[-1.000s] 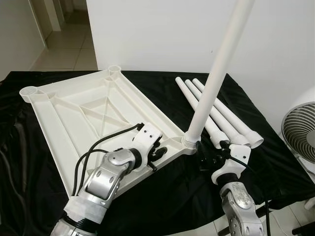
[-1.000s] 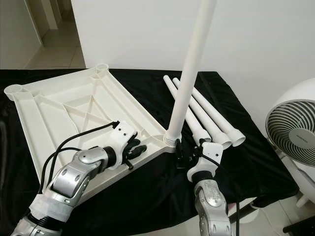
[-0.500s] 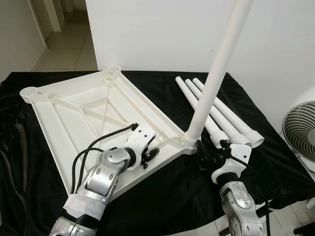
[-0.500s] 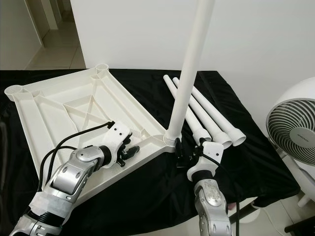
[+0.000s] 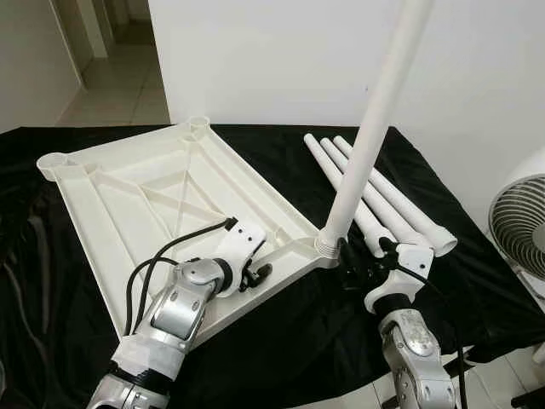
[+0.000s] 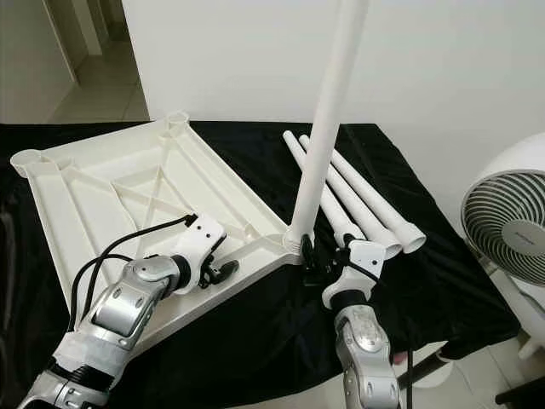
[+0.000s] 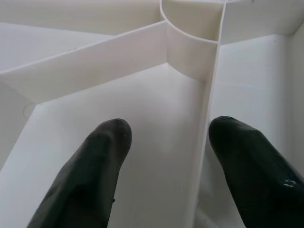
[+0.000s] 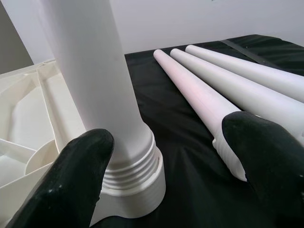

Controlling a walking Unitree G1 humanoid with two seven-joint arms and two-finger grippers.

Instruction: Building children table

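The tabletop (image 5: 170, 204) lies upside down on the black cloth (image 5: 281, 332), one leg (image 5: 375, 119) standing upright in its near right corner socket (image 5: 326, 247). Threads show at the leg's base in the right wrist view, so it looks not fully screwed home. Three spare legs (image 5: 375, 192) lie side by side on the cloth, just right of it.

Your right gripper (image 6: 319, 271) sits at the leg's base with fingers spread, grasping nothing. Your left gripper (image 5: 255, 274) rests on the tabletop's near edge, fingers (image 7: 102, 156) apart astride a rib, not clenched.

Risks: nothing holds the leg, so a bump from your right arm could tilt or cross-thread it. If your left gripper lifts off, the tabletop could spin or slide on the slippery cloth while you twist. The spare legs could roll if nudged.
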